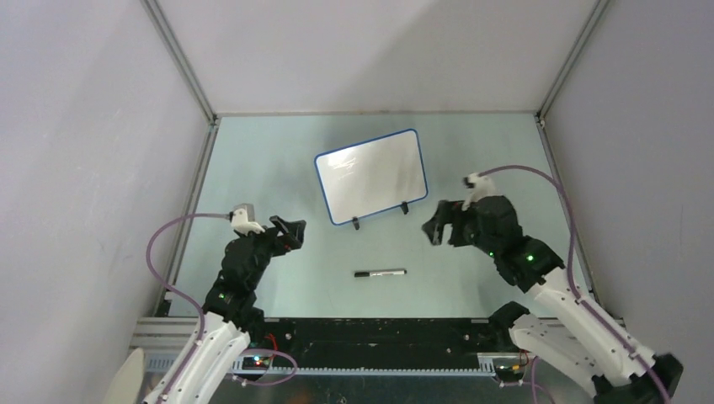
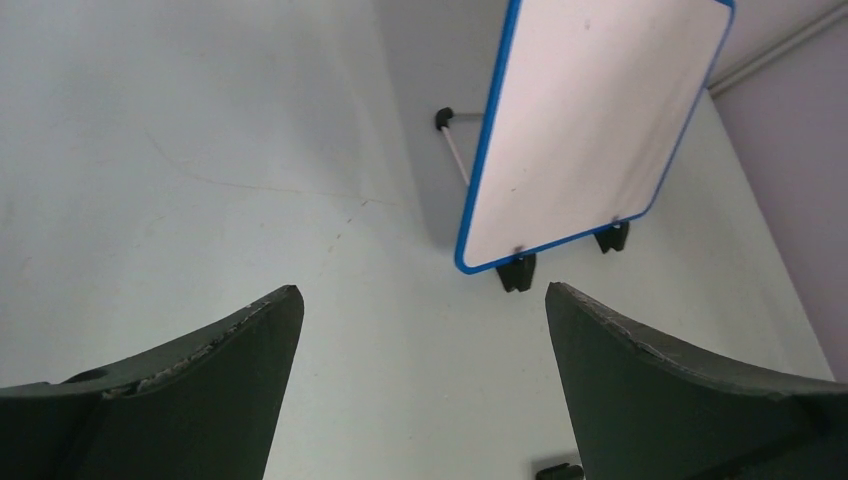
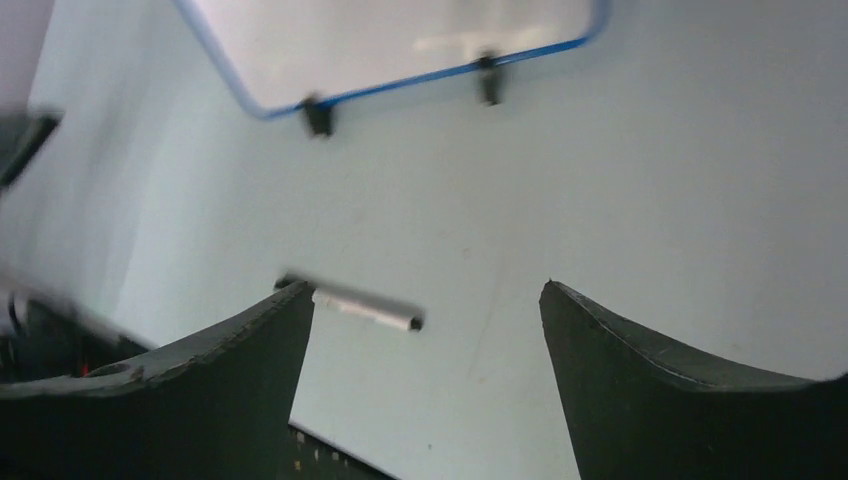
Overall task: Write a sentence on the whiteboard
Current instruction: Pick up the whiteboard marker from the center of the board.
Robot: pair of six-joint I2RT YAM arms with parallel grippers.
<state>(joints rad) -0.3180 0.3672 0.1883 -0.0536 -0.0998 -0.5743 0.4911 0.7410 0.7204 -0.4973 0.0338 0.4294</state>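
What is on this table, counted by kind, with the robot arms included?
Whiteboard: 1
Marker pen: 1
Robot arms: 2 (left arm, right arm)
Total: 4

Table (image 1: 471,278) with whiteboard (image 1: 370,177) and marker (image 1: 380,273)

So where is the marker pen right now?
In the top view the marker pen lies flat on the table, on the arms' side of the whiteboard, between the left gripper and the right gripper.
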